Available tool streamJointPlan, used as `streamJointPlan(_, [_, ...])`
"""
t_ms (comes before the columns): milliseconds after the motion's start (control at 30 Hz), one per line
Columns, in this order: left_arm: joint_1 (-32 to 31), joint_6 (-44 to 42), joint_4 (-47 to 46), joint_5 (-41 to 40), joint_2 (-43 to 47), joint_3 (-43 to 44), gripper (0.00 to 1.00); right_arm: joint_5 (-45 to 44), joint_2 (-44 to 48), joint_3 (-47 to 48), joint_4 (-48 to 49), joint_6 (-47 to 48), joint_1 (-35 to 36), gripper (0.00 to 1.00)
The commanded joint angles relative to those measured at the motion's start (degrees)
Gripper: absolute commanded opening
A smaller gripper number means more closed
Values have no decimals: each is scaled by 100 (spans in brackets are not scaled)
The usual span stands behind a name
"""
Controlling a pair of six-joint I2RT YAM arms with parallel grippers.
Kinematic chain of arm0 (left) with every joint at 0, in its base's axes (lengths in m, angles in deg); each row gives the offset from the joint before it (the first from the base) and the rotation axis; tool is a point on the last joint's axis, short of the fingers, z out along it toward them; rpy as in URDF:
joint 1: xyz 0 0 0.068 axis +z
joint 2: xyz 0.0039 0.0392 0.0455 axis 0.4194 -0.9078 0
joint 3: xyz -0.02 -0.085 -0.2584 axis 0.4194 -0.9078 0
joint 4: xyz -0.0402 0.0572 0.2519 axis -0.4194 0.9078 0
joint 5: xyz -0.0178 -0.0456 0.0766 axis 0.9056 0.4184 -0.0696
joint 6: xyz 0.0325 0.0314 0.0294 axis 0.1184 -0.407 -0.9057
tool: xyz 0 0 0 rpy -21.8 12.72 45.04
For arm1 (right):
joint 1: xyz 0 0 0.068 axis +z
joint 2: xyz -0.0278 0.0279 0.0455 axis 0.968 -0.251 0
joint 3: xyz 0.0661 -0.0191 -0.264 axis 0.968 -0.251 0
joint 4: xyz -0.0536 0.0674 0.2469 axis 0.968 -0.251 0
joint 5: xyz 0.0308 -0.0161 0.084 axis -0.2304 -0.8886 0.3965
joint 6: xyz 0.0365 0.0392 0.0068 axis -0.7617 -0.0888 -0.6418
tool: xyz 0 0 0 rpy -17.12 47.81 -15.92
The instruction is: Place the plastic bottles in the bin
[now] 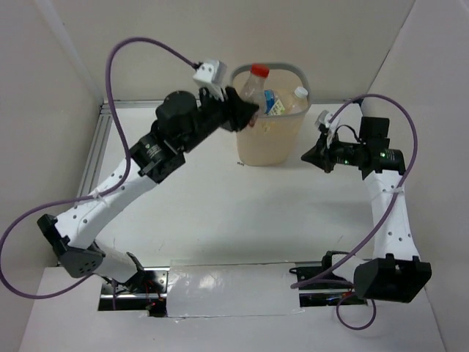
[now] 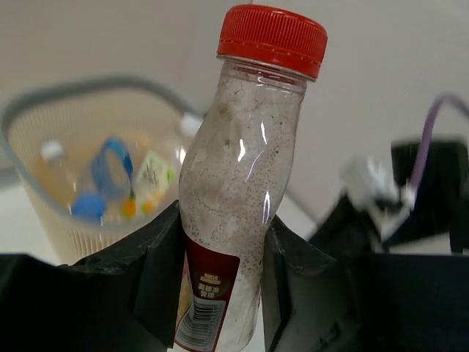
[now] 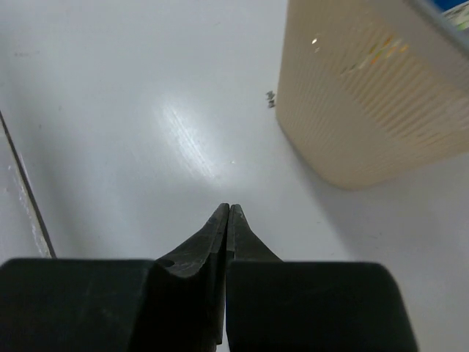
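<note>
My left gripper (image 1: 248,111) is shut on a clear red-capped bottle (image 2: 234,176) with a dark red label, held at the bin's left rim with its cap (image 1: 259,70) over the opening. The beige bin (image 1: 272,139) stands at the back centre. Inside it lie other bottles: a blue-labelled one (image 1: 274,103), a white-capped one (image 1: 300,93), and in the left wrist view a blue-capped one (image 2: 102,183) and a white-capped one (image 2: 51,158). My right gripper (image 1: 306,157) is shut and empty, just right of the bin, above the table; its closed fingertips (image 3: 229,213) show in the right wrist view.
The bin's ribbed wall (image 3: 359,103) fills the upper right of the right wrist view. A metal rail (image 1: 99,139) runs along the table's left edge. White walls close in behind and at both sides. Purple cables loop over both arms.
</note>
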Motion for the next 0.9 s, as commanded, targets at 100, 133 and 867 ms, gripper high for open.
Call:
streamJointPlan(100, [693,199,-1523,441,-1763,1252,8,-482,707,-667,-294,469,250,0])
streamJointPlan(133, [755,305,-1673,441,-1958,1375,10,-544,778,-728,-224,408,250,0])
streamJointPlan(867, [1064,562,-1077,564,-2719,3233,100,-1370,1033,-1599,637,-1244,302,100])
